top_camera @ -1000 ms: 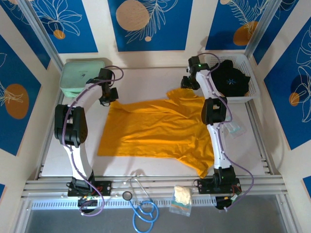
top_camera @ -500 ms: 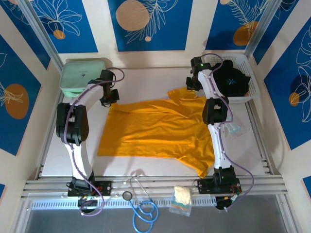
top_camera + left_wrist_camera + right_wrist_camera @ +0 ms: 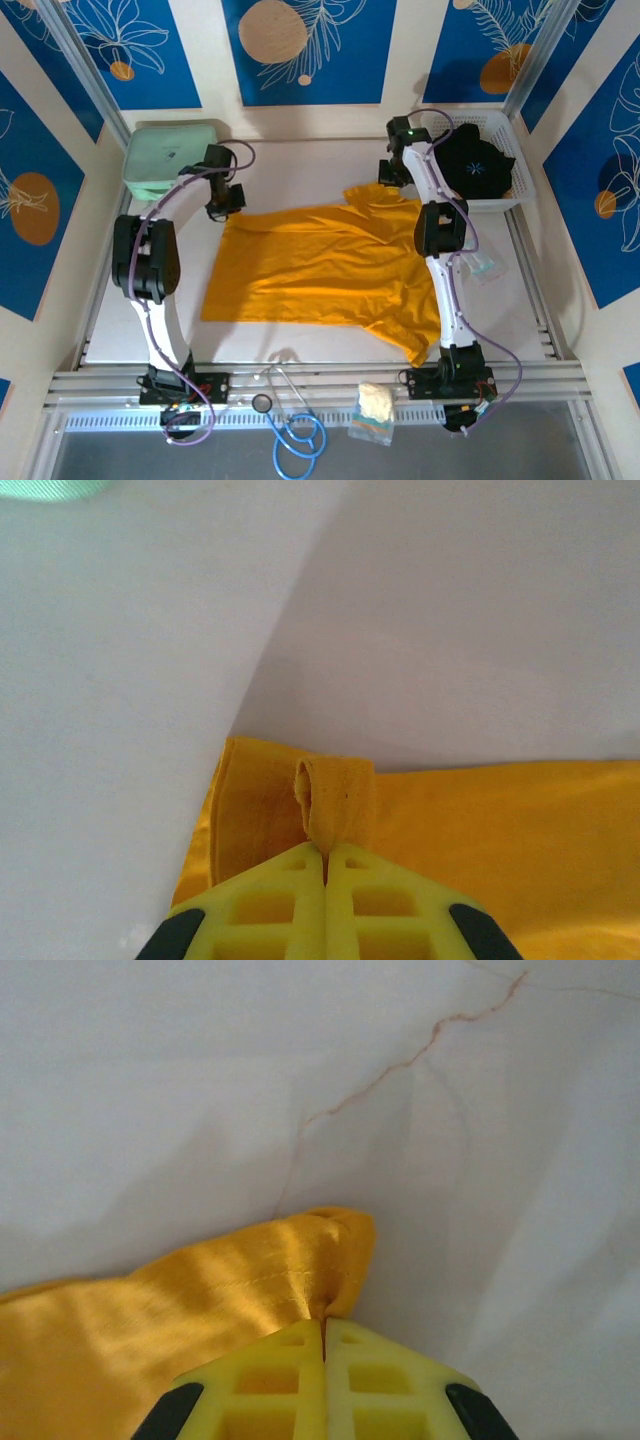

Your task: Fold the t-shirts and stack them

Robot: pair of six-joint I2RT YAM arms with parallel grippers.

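The orange-yellow t-shirt [image 3: 320, 270] lies spread across the middle of the table [image 3: 300, 165], and I have it by its two far corners. My left fingers [image 3: 300, 868] are pressed together on a small rolled loop of cloth at the far-left corner. My right fingers [image 3: 350, 1352] are likewise closed, pinching a bunched tip at the far-right corner.

I judge it light, limp and without any stiffness. It will sag between my two holds, drag on the table and wrinkle if I pull unevenly. Hems and corners are the places to take it, since the doubled seam gives more to bite on, and the pinch has to stay thin and deep so it does not slip out.

My wrist cameras show what the top camera cannot resolve, namely how little cloth sits in each pinch and that the jaws meet with no gap. The top camera gives the whole outline: the far edge running between my hands, creases across the body, and a sleeve near my right arm's base. It also shows the black t-shirt [image 3: 478, 165] waiting in the white basket [image 3: 520, 190] at the far right.
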